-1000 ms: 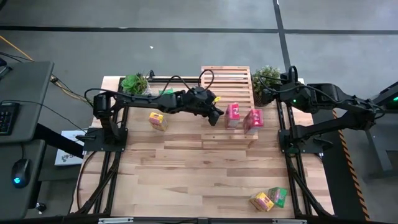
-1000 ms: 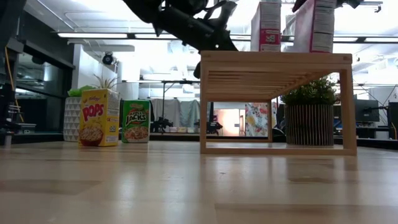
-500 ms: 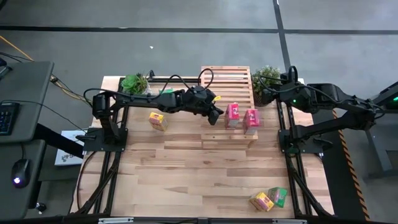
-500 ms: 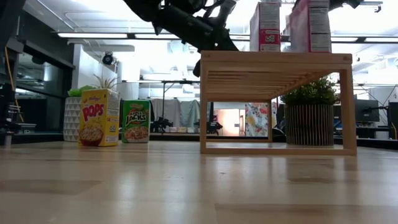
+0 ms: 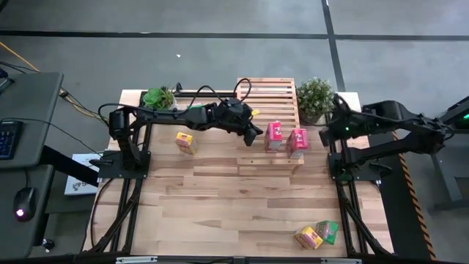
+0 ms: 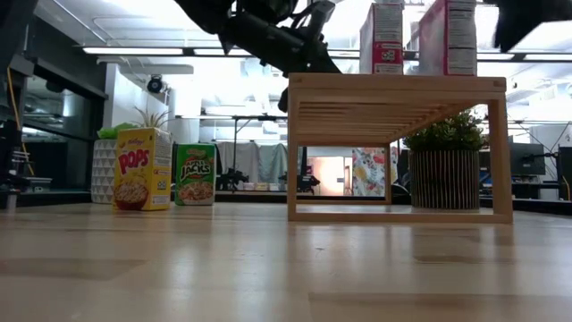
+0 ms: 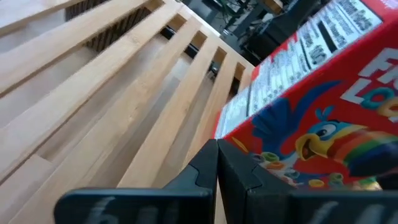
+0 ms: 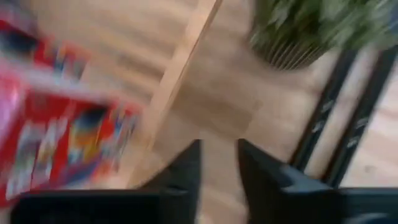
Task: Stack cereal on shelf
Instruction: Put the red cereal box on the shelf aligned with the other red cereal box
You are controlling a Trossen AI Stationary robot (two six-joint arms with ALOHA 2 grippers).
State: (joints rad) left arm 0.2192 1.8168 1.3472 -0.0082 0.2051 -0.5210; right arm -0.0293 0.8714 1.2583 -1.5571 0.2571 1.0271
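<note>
Nearest me, at the lower right of the high view, I am looking at a yellow box (image 5: 308, 237) and a green box (image 5: 327, 232) lying together on the tabletop (image 5: 220, 198), well apart from both arms. Further up, left of centre, another yellow box (image 5: 185, 141) is standing on the tabletop with a second green box (image 6: 195, 174) just behind it; both are sitting left of the shelf (image 5: 267, 158).

I am holding the left claw (image 5: 249, 136) over the shelf's left edge, its fingers pressed together and gripping nothing; in its own wrist view a red box (image 7: 311, 124) is standing just ahead on the slats. Both red boxes (image 5: 274, 136) (image 5: 297, 141) are sitting upright on the shelf.

The right claw (image 8: 217, 162) is hanging beyond the shelf's right side near the potted plant (image 5: 315, 97), fingers slightly parted and empty.

I am judging the left arm nearer the standing yellow box, which lies to its left and toward me; the right arm is nearer the far pair.
</note>
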